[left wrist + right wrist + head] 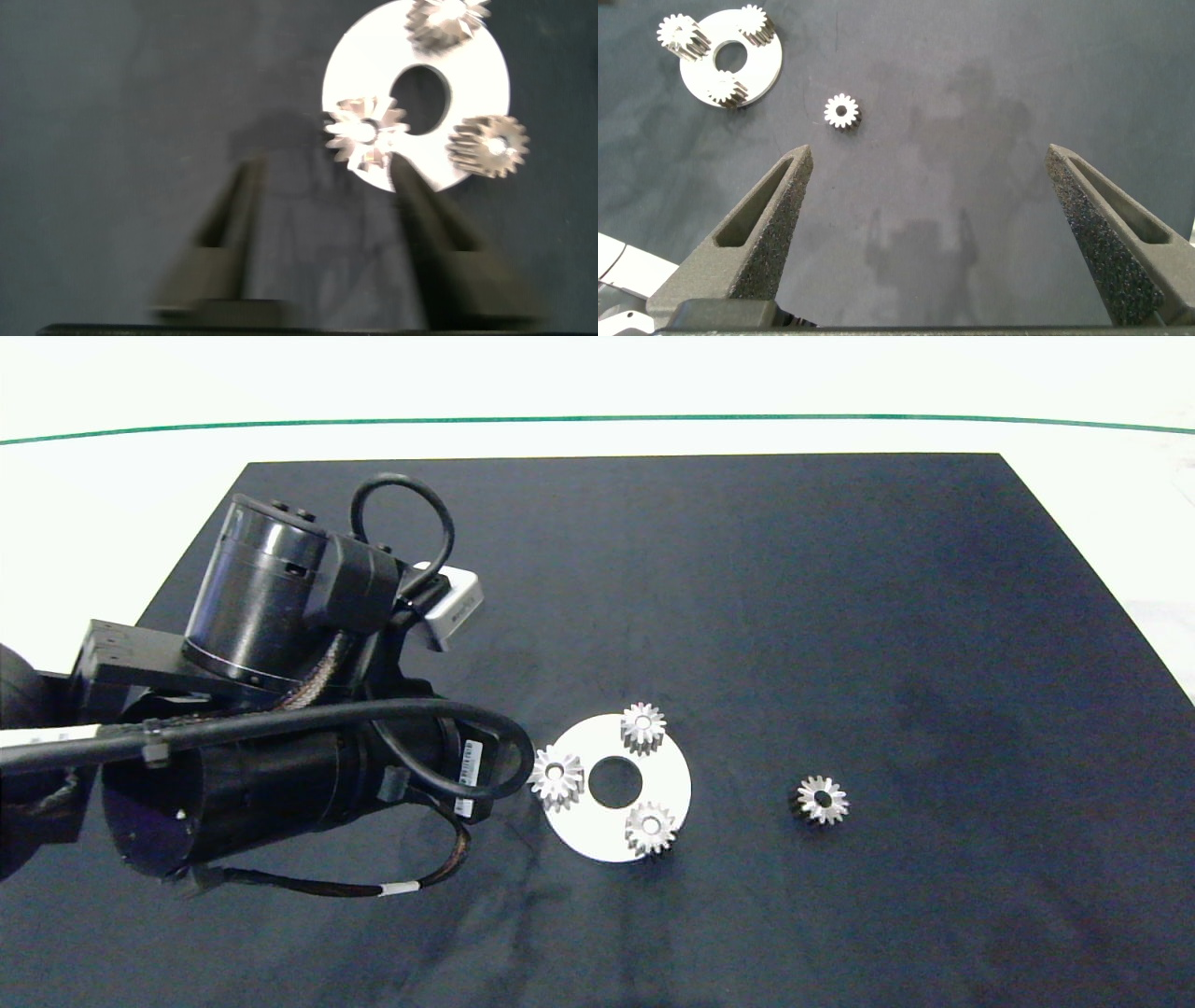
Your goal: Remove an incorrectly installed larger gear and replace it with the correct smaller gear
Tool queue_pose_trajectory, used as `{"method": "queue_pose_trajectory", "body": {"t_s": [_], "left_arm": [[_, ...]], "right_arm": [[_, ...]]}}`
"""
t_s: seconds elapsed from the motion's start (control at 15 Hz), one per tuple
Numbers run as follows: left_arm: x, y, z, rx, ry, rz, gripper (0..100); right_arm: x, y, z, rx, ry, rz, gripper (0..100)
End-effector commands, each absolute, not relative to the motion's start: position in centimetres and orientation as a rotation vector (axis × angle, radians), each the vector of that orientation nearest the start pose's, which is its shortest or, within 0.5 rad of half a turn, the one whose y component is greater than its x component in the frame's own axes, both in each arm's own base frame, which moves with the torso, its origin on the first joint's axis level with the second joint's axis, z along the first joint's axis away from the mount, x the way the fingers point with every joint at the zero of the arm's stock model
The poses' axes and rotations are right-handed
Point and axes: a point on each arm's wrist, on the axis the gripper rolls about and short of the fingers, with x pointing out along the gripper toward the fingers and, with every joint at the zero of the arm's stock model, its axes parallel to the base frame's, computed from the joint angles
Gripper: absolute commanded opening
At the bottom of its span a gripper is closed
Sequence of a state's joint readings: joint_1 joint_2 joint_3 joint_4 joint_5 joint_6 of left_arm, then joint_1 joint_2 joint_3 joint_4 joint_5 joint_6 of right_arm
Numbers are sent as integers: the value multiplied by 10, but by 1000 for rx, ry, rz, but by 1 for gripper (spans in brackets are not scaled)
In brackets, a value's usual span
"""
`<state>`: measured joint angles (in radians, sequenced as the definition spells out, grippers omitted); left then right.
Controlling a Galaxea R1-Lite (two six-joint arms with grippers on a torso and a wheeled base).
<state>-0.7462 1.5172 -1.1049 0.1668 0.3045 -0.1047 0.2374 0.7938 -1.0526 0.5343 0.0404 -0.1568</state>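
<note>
A white disc (pixel 674 784) (pixel 481 89) (pixel 766 70) lies on the black mat with three silver gears standing on it. The gear at the disc's left edge is the larger gear (pixel 557 777) (pixel 364 133) (pixel 677 35). The smaller gear (pixel 822 800) (pixel 841 111) lies loose on the mat to the right of the disc. In the left wrist view my left gripper (pixel 325 163) is open just short of the larger gear, with one fingertip (pixel 404 173) close beside it. My right gripper (pixel 929 154) hangs open above bare mat, well away from the smaller gear, holding nothing.
The left arm's bulky body and cables (pixel 280 709) cover the mat's left part right up to the disc. Two other gears (pixel 643 726) (pixel 651 828) stand on the disc around its centre hole (pixel 616 781). The mat (pixel 840 616) ends at a white table.
</note>
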Motion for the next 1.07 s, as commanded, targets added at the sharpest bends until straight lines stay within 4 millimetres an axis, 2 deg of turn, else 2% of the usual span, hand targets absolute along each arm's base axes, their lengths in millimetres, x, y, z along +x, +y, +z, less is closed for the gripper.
{"method": "queue_pose_trajectory", "body": {"t_s": [0.07, 0.4, 1.07], "left_arm": [[206, -183, 232, 215, 559, -400, 100], [217, -192, 222, 188, 567, -384, 100], [225, -192, 211, 207, 596, -348, 100]], "right_arm": [[35, 10, 304, -183, 252, 299, 100], [35, 9, 304, -183, 250, 299, 100], [34, 9, 303, -182, 249, 300, 100]]}}
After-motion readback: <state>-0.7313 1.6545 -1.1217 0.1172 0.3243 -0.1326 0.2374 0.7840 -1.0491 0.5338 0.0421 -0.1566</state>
